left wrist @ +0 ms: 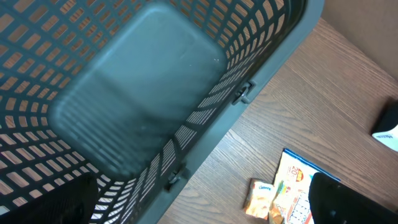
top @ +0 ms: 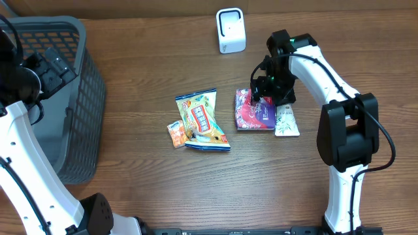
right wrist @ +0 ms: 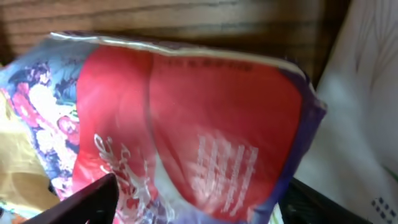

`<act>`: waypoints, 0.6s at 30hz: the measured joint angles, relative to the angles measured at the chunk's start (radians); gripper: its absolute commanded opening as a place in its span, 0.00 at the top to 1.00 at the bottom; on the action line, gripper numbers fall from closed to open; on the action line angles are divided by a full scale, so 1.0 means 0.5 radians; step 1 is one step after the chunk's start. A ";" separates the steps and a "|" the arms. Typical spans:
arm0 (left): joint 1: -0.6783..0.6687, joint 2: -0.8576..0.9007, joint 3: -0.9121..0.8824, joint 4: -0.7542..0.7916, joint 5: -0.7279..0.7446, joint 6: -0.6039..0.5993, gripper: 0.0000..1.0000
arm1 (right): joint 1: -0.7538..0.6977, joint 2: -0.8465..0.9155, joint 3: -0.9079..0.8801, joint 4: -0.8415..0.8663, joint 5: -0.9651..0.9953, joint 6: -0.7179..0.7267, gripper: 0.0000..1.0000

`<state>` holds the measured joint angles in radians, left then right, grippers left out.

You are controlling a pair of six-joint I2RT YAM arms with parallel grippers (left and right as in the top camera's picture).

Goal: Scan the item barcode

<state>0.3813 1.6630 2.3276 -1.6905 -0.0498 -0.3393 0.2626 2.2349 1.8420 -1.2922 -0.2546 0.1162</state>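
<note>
At three o'clock on the wooden bench (top: 196, 196), straddles a glossy red-and-purple snack packet (top: 251, 116) with right pincer (right wrist: 205, 202) wide, nothing gripped; has yet to lift or scan it.

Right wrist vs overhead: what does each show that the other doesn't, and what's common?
Right wrist only: close detail of the red-and-purple packet, with blurred white print on its red panel and no barcode visible. Overhead only: the white scanner, grey basket and small orange packet. Both: the red-and-purple packet, the white packet beside it, the yellow snack bag, and the wood table.
</note>
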 measured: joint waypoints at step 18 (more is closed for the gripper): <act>0.000 0.000 0.000 0.000 0.000 -0.001 0.00 | 0.002 -0.006 0.153 0.029 -0.051 0.196 0.96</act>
<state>0.3813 1.6630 2.3276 -1.6905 -0.0498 -0.3397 0.2634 2.2318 1.9182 -1.2778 -0.2802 0.2142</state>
